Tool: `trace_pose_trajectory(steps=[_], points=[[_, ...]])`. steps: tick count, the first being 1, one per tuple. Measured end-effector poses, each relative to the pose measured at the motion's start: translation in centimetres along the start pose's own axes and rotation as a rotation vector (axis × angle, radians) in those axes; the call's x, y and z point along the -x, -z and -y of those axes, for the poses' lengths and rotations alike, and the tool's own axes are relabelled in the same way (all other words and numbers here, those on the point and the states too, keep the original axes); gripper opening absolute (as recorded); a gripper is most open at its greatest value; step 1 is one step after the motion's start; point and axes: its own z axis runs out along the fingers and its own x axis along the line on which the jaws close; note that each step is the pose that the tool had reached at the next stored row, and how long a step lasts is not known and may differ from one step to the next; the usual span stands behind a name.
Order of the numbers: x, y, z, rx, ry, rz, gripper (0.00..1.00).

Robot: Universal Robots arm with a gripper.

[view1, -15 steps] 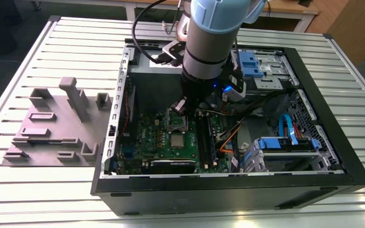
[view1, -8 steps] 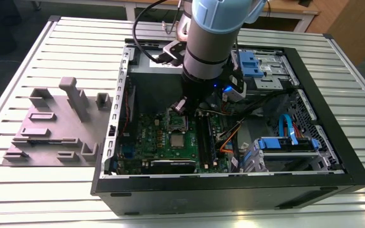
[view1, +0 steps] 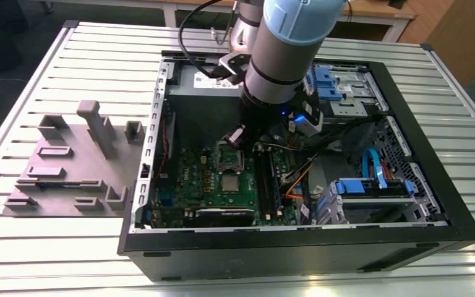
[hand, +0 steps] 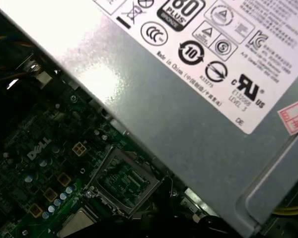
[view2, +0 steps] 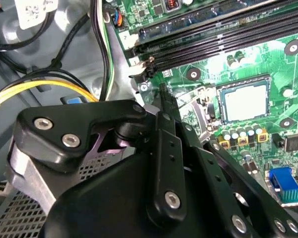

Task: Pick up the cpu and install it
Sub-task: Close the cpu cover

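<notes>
The open computer case [view1: 303,247] is lying on its side on the slatted desk [view1: 47,247], closer to the desk's edge on the exterior view's right. A grey holder block [view1: 72,167] is sitting toward the opposite edge. The arm is reaching down into the case, and the gripper [view1: 237,137] is hanging over the green board [view1: 200,179], close to the grey power box [hand: 188,124]. In the second wrist view its fingers [view2: 166,134] are looking pinched together, with nothing between them. The cpu [view2: 246,101] is lying flat inside the dark socket frame on the board, apart from the gripper. The socket's metal lid [view2: 204,111] is standing open just beside it.
</notes>
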Motion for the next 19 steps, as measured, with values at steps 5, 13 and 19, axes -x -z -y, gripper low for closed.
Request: trace_pose_trajectory(steps=[5,13,19], points=[[0.21,0.09,0.41,0.0228,-0.005,-0.0263,0.10],[0.17,0.13,0.53,0.0243,-0.005,-0.0280,0.10],[0.35,0.17,0.79,0.0277,0.028,-0.0377,0.10]])
